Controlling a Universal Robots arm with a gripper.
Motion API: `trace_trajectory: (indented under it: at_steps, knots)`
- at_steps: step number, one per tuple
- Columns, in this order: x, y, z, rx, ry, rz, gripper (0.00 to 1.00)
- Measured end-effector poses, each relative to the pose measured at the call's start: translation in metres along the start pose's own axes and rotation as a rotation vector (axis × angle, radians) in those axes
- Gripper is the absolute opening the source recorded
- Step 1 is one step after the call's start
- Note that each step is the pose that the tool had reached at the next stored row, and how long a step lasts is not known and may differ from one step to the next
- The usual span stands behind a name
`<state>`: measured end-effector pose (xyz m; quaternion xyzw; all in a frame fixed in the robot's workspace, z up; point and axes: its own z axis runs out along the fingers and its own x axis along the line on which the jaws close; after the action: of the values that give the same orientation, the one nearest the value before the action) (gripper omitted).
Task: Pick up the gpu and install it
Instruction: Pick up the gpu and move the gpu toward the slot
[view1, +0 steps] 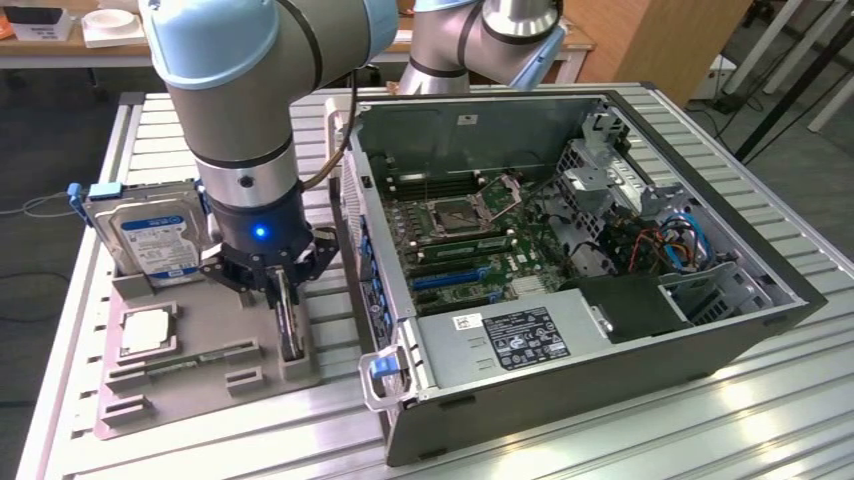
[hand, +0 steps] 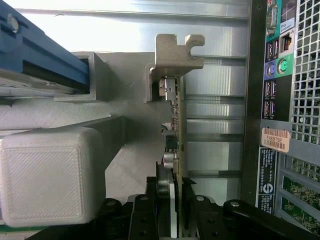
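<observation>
The gpu (view1: 291, 338) stands on edge in a slot of the grey holder tray (view1: 200, 390), beside the open computer case (view1: 561, 250). My gripper (view1: 278, 285) reaches straight down onto its upper edge. In the wrist view the gpu (hand: 178, 125) runs edge-on away from me, its silvery end bracket (hand: 175, 50) at the far end. My gripper (hand: 172, 210) has one dark finger pressed against each face of the card, shut on it. The card's lower edge still sits in the tray.
A hard drive (view1: 150, 235) with a blue rail stands in the tray's back corner, and a square CPU (view1: 144, 330) and a RAM stick (view1: 200, 358) lie in front of it. The case's rear panel (hand: 280, 100) is close beside the card. A pale printed block (hand: 50, 175) sits on the other side.
</observation>
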<state>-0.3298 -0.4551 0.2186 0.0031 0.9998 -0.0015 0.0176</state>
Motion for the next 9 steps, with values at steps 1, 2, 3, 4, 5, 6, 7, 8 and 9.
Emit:
trace_trajectory:
  at_steps: [1,2,3,4,5,6,7,8,9]
  knots:
    - [0.0,0.0,0.0,0.0,-0.0001,0.0,0.29]
    - [0.0,0.0,0.0,0.0,0.0,0.0,0.29]
    - [0.0,0.0,0.0,0.0,-0.0001,0.0,0.29]
    - [0.0,0.0,0.0,-0.0001,0.0,0.0,0.29]
    - [0.0,0.0,0.0001,0.0,-0.0001,0.0,0.31]
    - [0.0,0.0,0.0001,-0.0001,-0.0001,0.0,0.37]
    - [0.0,0.0,0.0,0.0,-0.0001,0.0,0.37]
    - [0.0,0.0,0.0,-0.0001,-0.0001,0.0,0.37]
    - [0.0,0.0,0.0001,-0.0001,-0.0001,0.0,0.37]
